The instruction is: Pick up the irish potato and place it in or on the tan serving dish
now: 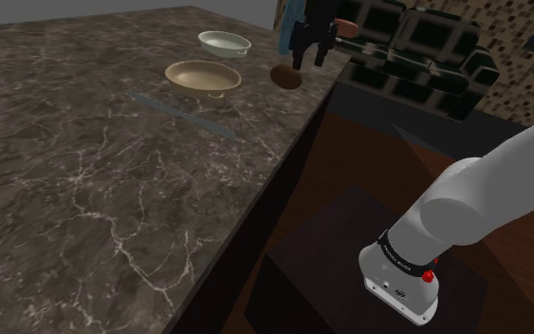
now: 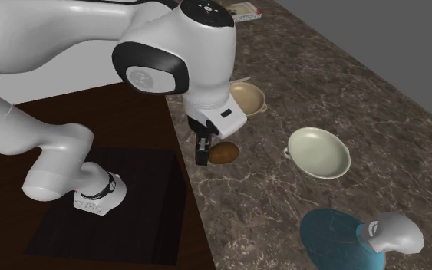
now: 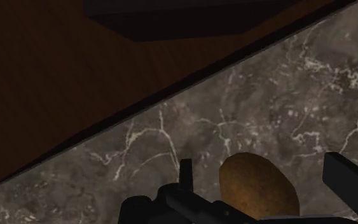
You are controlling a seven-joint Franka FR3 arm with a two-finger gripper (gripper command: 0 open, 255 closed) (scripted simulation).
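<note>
The brown potato [image 1: 286, 77] lies on the dark marble counter close to its edge. My black gripper [image 1: 308, 61] hangs just above it, open. In the wrist view the potato [image 3: 259, 186] sits between the two spread fingers [image 3: 185, 170], and neither touches it. The second exterior view has the gripper [image 2: 206, 156] right beside the potato [image 2: 224, 153]. The tan serving dish [image 1: 199, 76] stands a short way off on the shoulder view's left, empty; the arm partly covers the dish [image 2: 249, 98] in the second exterior view.
A pale greenish bowl [image 1: 225, 42] stands beyond the tan dish. A blue bottle-like container with a grey top sits further along the counter. The counter edge [image 3: 171, 95] drops to dark floor. Black furniture [image 1: 416, 47] stands behind.
</note>
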